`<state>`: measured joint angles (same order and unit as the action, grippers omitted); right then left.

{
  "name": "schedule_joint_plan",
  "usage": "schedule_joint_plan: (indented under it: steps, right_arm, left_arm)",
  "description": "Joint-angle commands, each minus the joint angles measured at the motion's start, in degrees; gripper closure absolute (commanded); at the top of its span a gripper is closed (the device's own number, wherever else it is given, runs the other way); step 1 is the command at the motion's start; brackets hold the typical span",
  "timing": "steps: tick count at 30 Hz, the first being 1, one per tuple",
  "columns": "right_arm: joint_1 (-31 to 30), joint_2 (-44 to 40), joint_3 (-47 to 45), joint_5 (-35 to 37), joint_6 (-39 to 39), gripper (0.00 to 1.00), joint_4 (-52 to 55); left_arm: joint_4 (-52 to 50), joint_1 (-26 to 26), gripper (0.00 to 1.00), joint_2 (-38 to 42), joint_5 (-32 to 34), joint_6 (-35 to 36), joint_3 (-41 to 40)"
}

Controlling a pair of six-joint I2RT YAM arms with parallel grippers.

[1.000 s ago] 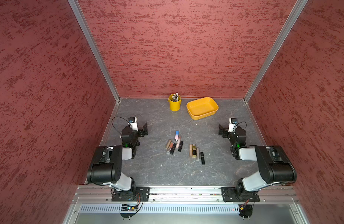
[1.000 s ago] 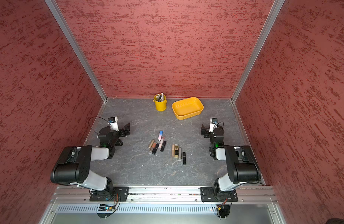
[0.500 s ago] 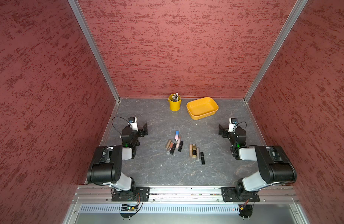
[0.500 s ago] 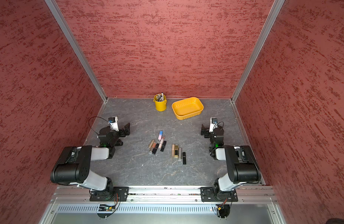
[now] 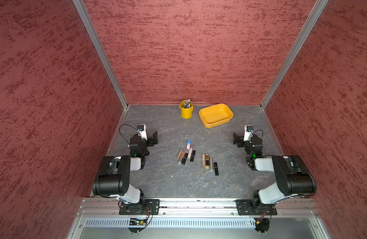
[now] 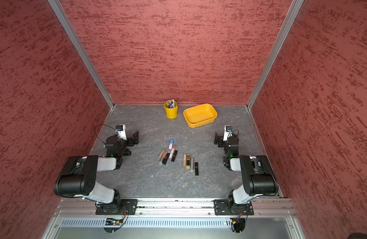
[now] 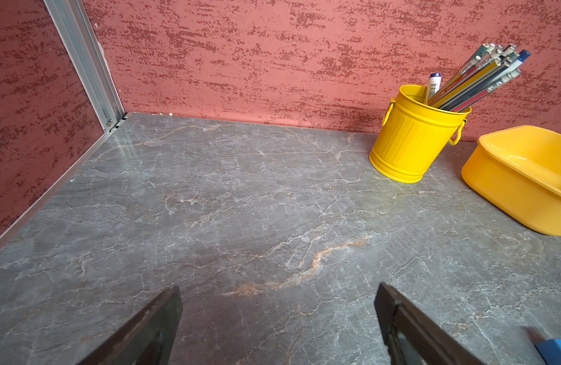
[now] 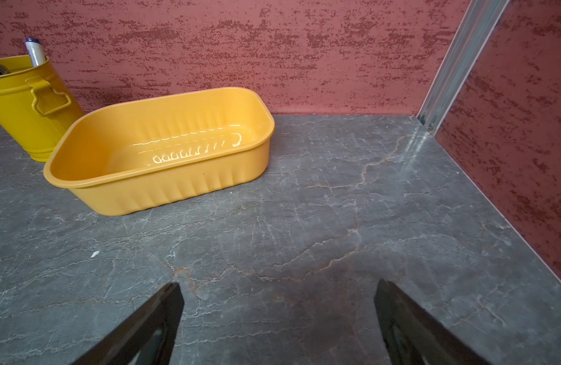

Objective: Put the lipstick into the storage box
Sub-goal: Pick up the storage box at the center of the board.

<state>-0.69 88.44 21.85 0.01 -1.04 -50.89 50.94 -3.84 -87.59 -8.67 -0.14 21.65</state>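
Left gripper (image 5: 154, 139), right gripper (image 5: 236, 139): both spread wide, empty. Lipsticks (image 5: 186, 154) flat on table (image 5: 168, 186), between grippers, slightly toward robot base; long axes roughly front-to-back. Storage box (image 5: 216, 124) empty, at rear; right gripper nearer it.

no text, brand, number or sign can be read anywhere in the frames. the nearest thing to a label is a dark, barcode-like print on the white pen (image 7: 433, 84) standing in the yellow bucket (image 7: 408, 142), seen in the left wrist view; its marks are too small to make out. any print on the pencils (image 7: 475, 79) in the same bucket is too fine to tell. in both top views the lipsticks (image 5: 188, 154), at the middle of the frame, are too small to show any lettering.
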Motion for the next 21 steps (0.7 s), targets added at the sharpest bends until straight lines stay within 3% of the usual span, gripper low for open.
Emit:
schedule_joint_plan:
  steps: [1,7,9,13,21]
  right_arm:
    - [-0.2,-0.2,0.7,0.7,0.5,0.01,-0.1]
    - [-0.2,-0.2,0.6,0.8,0.4,0.01,-0.3]
    - [-0.3,-0.5,0.4,3.8,1.6,0.01,-0.5]
    - [-0.3,-2.5,0.5,8.3,3.4,0.02,1.5]
    - [-0.3,-4.6,-1.7,9.0,3.4,0.01,-1.1]
  left_arm:
    - [-0.4,0.1,0.0,-0.2,0.1,0.5,0.4]
    - [-0.4,0.1,0.0,-0.1,0.1,0.5,0.4]
    - [-0.2,-0.1,0.0,0.0,0.1,0.3,0.3]
    - [-6.3,-1.0,0.0,3.3,2.0,-1.5,2.1]
    - [-18.1,-0.5,0.0,12.1,8.0,-2.9,5.2]
